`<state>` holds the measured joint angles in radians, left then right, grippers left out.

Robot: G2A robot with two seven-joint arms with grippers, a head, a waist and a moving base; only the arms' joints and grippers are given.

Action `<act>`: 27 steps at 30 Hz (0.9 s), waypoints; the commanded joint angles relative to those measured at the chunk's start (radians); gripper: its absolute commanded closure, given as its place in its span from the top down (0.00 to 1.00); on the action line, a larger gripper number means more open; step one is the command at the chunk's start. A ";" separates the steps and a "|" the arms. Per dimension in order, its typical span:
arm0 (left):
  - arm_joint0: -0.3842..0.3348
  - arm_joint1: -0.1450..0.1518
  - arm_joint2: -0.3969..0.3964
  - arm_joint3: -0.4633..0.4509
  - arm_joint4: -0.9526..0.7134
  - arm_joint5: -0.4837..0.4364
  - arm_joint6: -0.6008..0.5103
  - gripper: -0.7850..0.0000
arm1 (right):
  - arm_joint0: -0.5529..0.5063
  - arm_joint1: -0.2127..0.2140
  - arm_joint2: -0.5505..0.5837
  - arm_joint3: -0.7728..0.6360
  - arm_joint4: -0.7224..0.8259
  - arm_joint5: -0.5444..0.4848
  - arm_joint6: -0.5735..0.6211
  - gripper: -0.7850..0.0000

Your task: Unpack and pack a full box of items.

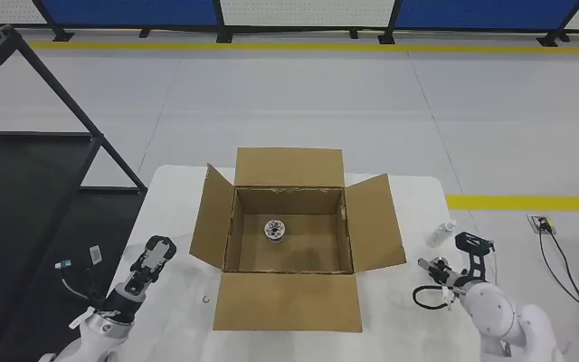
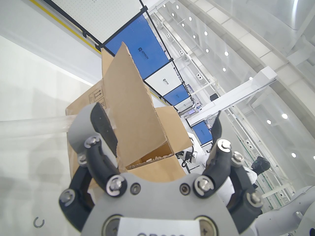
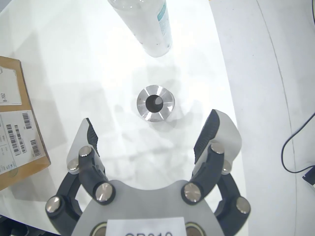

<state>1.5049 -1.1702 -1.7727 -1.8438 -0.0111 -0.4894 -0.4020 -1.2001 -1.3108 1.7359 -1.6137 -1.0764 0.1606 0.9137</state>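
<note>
Box: a brown cardboard box (image 1: 288, 303) sits at the centre of the top view. All four flaps are folded outward, probably to keep the mouth clear for reaching in.
Inside the box: one small round item (image 1: 275, 229) rests on the floor near the far wall. It looks like the last thing left to unpack.
Left hand: the left hand (image 2: 157, 114) is released and empty at the lower left of the top view, off the box's left flap and apparently idle.
Right hand: the right hand (image 3: 150, 119) is spread open and grasping nothing, above the bench (image 3: 73, 50) at the lower right of the top view.
On the bench: a metal ring-shaped fitting (image 3: 155, 103) lies just ahead of the right hand. A clear bottle (image 3: 145, 13) lies beyond it, not touching. Both were likely set beside the box to stay within reach.
</note>
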 commanded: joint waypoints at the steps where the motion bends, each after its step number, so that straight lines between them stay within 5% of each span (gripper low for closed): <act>1: 0.000 0.000 0.000 0.000 0.000 0.000 0.000 1.00 | 0.013 0.001 -0.007 0.022 -0.008 0.009 -0.004 0.88; 12: 0.000 0.000 0.000 0.000 0.000 0.000 0.000 1.00 | 0.073 0.006 -0.051 0.108 -0.058 0.067 -0.033 0.32; 14: 0.000 0.000 0.000 0.000 0.000 0.000 0.000 1.00 | 0.077 0.007 -0.055 0.112 -0.059 0.072 -0.042 0.32; 15: 0.000 0.000 0.000 0.000 0.000 0.000 0.000 1.00 | 0.078 0.007 -0.055 0.109 -0.059 0.075 -0.052 0.08; 16: 0.000 0.000 0.000 0.000 0.000 0.000 0.000 1.00 | 0.075 0.007 -0.055 0.100 -0.056 0.078 -0.062 0.00; 21: 0.000 0.000 0.000 0.000 0.000 0.000 0.000 1.00 | 0.035 0.008 -0.044 -0.021 -0.023 0.069 -0.101 0.00; 27: 0.000 0.000 0.000 0.000 0.000 0.000 0.000 1.00 | -0.064 0.009 -0.028 -0.338 -0.007 0.079 -0.152 0.00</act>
<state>1.5049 -1.1702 -1.7727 -1.8438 -0.0111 -0.4894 -0.4020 -1.2474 -1.3013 1.7103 -1.8741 -1.0820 0.2341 0.7701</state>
